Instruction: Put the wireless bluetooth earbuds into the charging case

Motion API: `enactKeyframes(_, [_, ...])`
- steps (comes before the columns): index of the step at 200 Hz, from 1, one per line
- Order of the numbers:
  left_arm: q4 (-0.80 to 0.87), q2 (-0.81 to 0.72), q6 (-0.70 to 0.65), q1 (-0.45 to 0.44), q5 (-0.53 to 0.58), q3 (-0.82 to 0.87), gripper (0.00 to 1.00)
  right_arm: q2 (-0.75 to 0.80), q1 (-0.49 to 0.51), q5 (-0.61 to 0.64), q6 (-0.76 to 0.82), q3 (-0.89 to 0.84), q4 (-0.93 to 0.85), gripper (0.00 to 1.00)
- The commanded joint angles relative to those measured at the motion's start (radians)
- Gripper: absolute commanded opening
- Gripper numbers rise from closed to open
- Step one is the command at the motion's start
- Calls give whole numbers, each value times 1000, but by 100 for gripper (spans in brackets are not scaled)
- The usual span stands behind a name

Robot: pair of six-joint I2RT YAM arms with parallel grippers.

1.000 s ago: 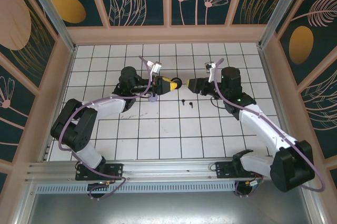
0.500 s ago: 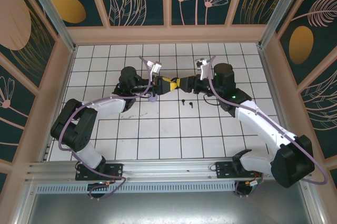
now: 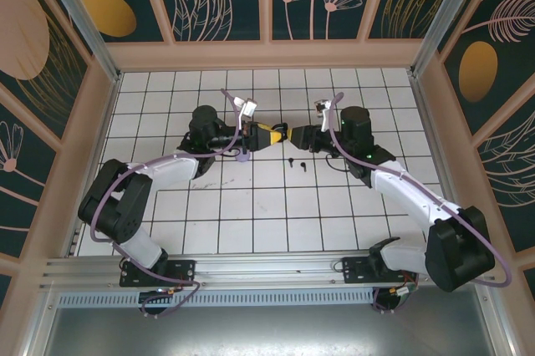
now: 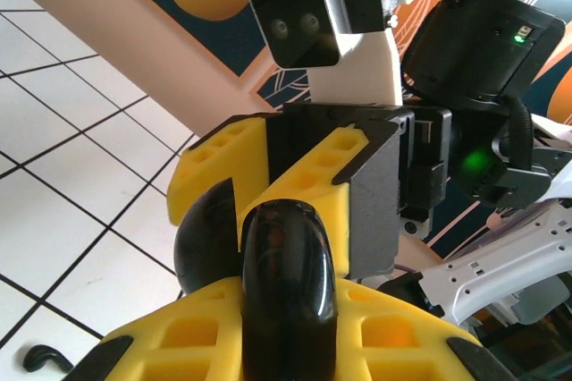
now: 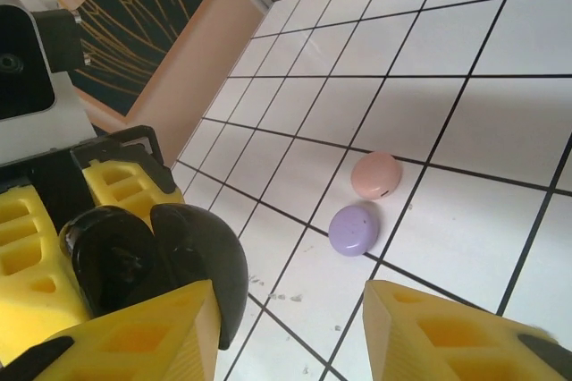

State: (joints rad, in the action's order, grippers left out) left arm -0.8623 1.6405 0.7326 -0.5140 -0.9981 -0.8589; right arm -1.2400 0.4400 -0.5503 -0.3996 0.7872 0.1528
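**Black case held up between the two arms**

The left gripper (image 3: 268,134) is clamped on the open black case (image 4: 288,296) and holds it above the far half of the table (image 3: 276,214). The right gripper (image 5: 295,332) faces it with its jaws about half open and nothing between them, its tips just beside the case. Two black earbuds (image 3: 295,163) lie near the table's middle, just on the near side of both grippers. A pink case (image 5: 375,175) and a lilac case (image 5: 354,227) lie side by side on the table.

The white-tiled bench (image 3: 251,205) carries two black earbuds (image 3: 291,160) just nearward of the right end effector (image 3: 293,134). A lilac case (image 5: 354,228) lies just beside a pink case (image 5: 375,175), near the left end effector (image 3: 279,133).
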Motion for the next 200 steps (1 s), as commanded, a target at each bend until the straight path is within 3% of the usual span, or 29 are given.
enactKeyframes(1, [-72, -47, -22, -1, -40, -25, 0, -10, -12, 26, -7, -16, 4, 45])
enactKeyframes(87, [-81, -29, -19, -1, -36, -30, 0, 34, -10, -49, 1, 10, -16, 45])
enactKeyframes(200, [-85, -21, -12, -4, -30, -38, 0, -26, 48, 8, 1, 49, -19, 37])
